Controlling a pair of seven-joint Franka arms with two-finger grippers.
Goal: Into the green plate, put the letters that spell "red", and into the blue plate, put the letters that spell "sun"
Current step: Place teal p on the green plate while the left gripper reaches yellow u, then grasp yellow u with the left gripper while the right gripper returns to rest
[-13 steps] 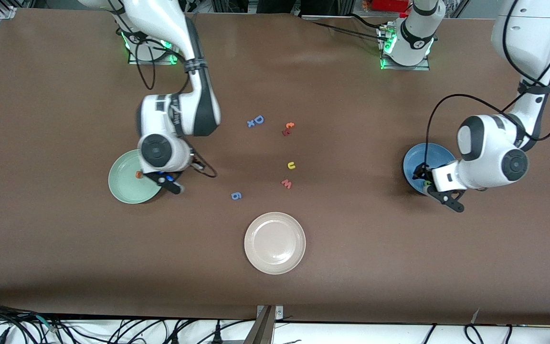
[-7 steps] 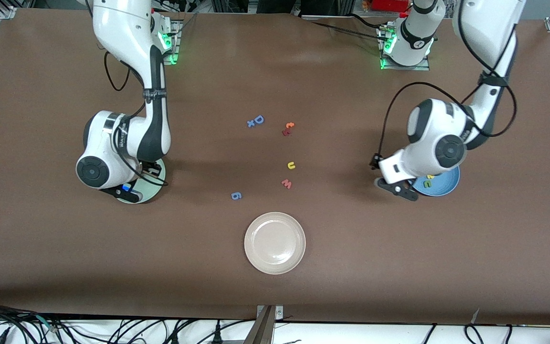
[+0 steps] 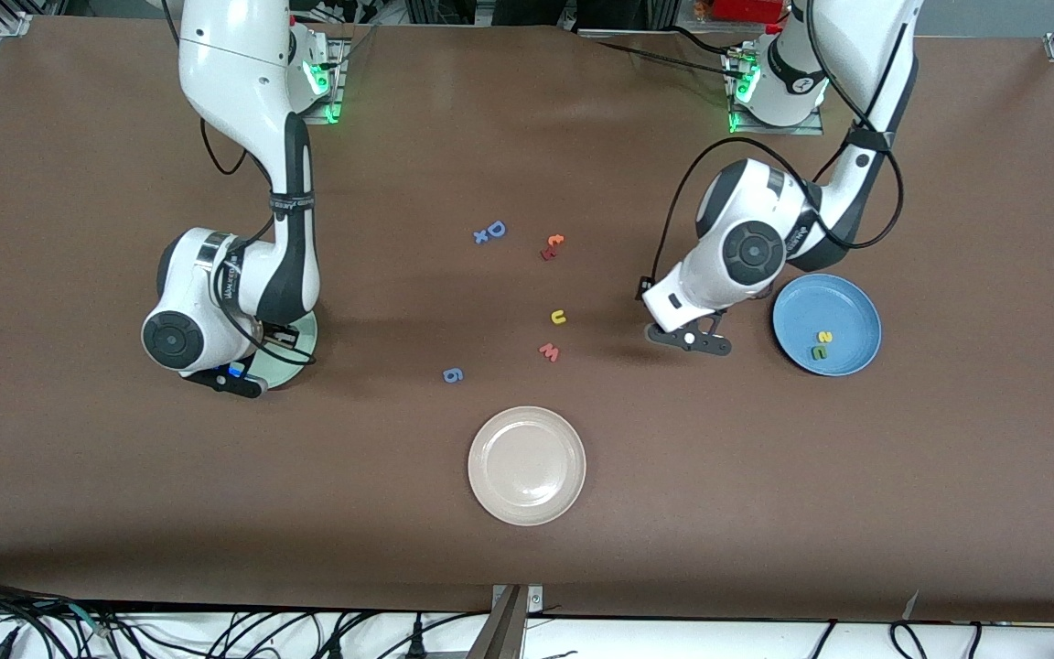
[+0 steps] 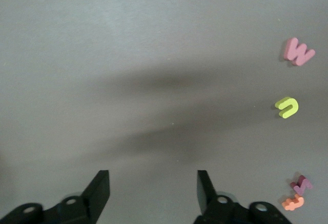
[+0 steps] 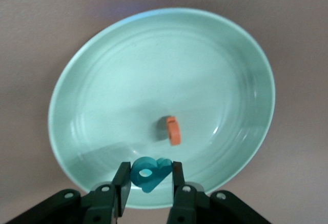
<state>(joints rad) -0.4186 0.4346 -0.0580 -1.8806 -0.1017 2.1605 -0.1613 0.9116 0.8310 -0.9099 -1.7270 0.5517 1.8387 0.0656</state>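
Observation:
My right gripper (image 5: 149, 175) hangs over the green plate (image 5: 102, 80), shut on a teal "d" letter (image 5: 146, 168). An orange "e" (image 5: 173, 130) lies in that plate. In the front view the right gripper (image 3: 232, 375) and its arm hide most of the green plate (image 3: 302, 346). The blue plate (image 3: 847, 307) holds a yellow "n" (image 3: 824, 336) and a green "u" (image 3: 818, 351). My left gripper (image 3: 687, 339) is open and empty over bare table, between the blue plate and the yellow "s" (image 3: 558, 318). The left wrist view shows the left gripper (image 4: 152, 178) and the "s" (image 4: 287, 107).
A pink "w" (image 3: 549, 351) lies beside the "s". An orange-and-red pair (image 3: 552, 247), a blue "D" with a small "x" (image 3: 490, 231) and a blue "6" (image 3: 453, 374) lie mid-table. A beige-white plate (image 3: 527, 503) sits nearest the front camera.
The left arm swung from over the blue plate toward mid-table and its jaws opened wider. The right arm shifted across the green plate, still holding the teal letter.

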